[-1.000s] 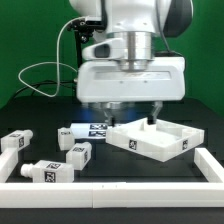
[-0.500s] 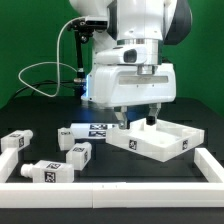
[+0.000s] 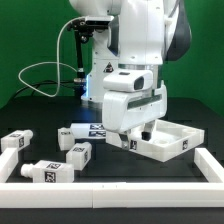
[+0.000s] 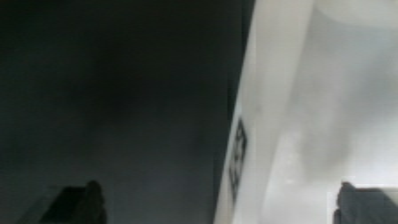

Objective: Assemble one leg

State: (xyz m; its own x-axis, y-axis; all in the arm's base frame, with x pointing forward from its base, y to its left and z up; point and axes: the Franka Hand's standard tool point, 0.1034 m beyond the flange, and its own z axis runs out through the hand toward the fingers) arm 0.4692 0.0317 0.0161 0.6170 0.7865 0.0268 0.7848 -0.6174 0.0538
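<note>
Several white legs with tag markers lie on the black table at the exterior view's left: one [image 3: 18, 142] farthest left, one [image 3: 48, 171] near the front, one [image 3: 77, 153] in the middle, and one [image 3: 85, 131] further back beside the tray. My gripper [image 3: 135, 134] is low over the near left corner of the large white tray-shaped part [image 3: 165, 146]. It is open and holds nothing. In the wrist view the gripper [image 4: 222, 205] has its dark fingertips [image 4: 80, 205] wide apart, with the tray's tagged wall [image 4: 240, 160] between them.
A white rail [image 3: 120, 190] runs along the table's front and turns up at the exterior view's right [image 3: 212, 165]. Black cables [image 3: 45, 75] hang behind the arm at the left.
The hand has turned about its wrist and shifted towards the exterior camera, coming down over the tray's near left corner. The legs and the tray have not moved.
</note>
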